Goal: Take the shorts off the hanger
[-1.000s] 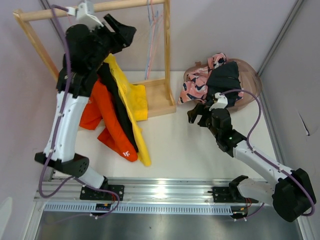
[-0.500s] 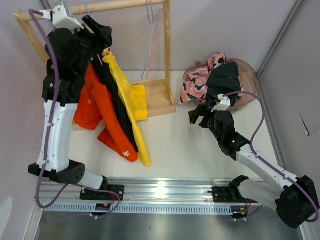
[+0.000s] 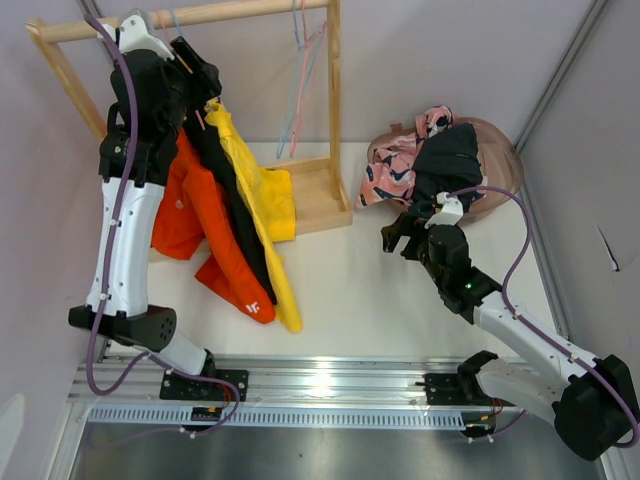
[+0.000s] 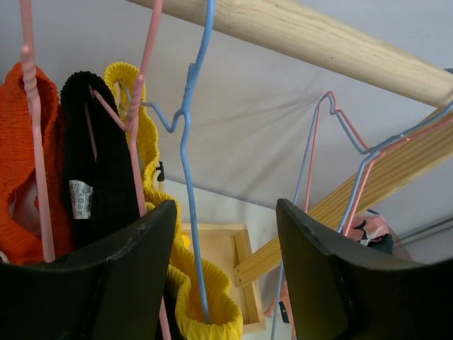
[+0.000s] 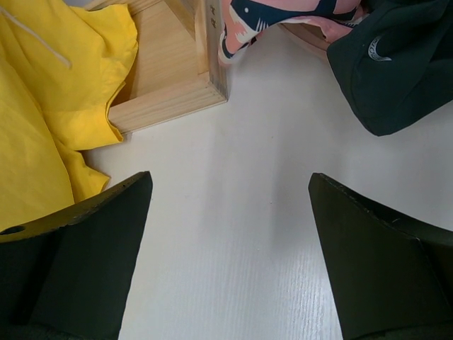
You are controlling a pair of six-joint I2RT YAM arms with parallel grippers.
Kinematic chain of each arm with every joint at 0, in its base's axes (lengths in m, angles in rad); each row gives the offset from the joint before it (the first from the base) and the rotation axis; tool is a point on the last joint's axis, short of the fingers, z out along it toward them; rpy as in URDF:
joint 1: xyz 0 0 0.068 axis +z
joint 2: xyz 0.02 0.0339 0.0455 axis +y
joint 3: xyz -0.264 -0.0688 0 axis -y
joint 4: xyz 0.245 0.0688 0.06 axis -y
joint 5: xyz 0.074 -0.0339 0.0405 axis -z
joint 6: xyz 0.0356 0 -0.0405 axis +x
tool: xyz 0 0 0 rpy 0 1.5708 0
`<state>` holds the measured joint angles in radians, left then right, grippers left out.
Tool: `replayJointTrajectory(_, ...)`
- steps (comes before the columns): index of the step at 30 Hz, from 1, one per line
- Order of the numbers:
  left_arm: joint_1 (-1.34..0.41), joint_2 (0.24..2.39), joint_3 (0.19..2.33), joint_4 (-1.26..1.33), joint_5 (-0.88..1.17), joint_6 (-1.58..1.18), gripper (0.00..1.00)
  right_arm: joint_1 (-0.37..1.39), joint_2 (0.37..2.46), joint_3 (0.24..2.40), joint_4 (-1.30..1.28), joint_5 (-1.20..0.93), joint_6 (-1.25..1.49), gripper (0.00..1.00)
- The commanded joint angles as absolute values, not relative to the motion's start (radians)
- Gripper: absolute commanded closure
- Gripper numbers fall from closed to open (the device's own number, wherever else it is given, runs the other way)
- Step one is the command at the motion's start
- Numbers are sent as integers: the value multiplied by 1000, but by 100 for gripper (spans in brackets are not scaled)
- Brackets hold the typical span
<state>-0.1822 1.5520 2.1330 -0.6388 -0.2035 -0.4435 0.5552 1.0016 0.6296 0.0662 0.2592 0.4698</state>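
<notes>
Orange shorts (image 3: 195, 215), black shorts (image 3: 232, 215) and yellow shorts (image 3: 262, 195) hang on wire hangers from the wooden rail (image 3: 240, 12), their hems trailing on the table. My left gripper (image 3: 195, 62) is open up at the rail. In the left wrist view the blue hanger (image 4: 188, 120) carrying the yellow shorts (image 4: 195, 287) runs between its fingers (image 4: 134, 269); the orange (image 4: 18, 142) and black (image 4: 99, 163) waistbands hang to the left. Pink floral shorts (image 3: 392, 168) and a second black pair (image 3: 450, 158) lie on a tan basket (image 3: 505, 160). My right gripper (image 3: 400, 232) is open and empty over the table.
The wooden rack's base frame (image 3: 318, 195) stands on the white table between the hanging shorts and the basket. Two empty hangers, blue and pink (image 3: 305, 70), hang at the rail's right end. The right wrist view shows the rack base corner (image 5: 177, 78) ahead.
My left gripper has moved left along the rail, to the hanger hooks above the hanging shorts. The right arm has shifted only slightly. The shorts swung a little.
</notes>
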Motion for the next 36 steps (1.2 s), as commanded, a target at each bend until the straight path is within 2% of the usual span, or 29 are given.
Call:
replayJointTrajectory(1,-166,1571,2122,-617,-187,-443,36,561,988,627,80,287,460,1)
replayJointTrajectory(13,-153,1646,2155,-583,-167,-454,37,560,989,618,78,301,448,1)
replayJointTrajectory(17,-153,1713,2226,-612,-156,-460,56,560,996,614,83,301,446,1)
replayJointTrajectory(19,-153,1733,2286,-635,-158,-465,60,560,996,612,83,307,449,0)
replayJointTrajectory(21,-153,1747,2307,-641,-156,-468,78,560,993,609,83,308,446,1)
replayJointTrajectory(22,-153,1747,2309,-641,-156,-469,93,560,994,607,84,311,448,1)
replayJointTrajectory(23,-153,1746,2312,-643,-155,-472,100,560,993,604,86,310,448,1)
replayJointTrajectory(31,-160,1727,2379,-638,-45,-535,100,620,963,684,169,181,396,0)
replayJointTrajectory(36,-167,1715,2442,-632,23,-595,100,811,1015,895,183,156,278,1)
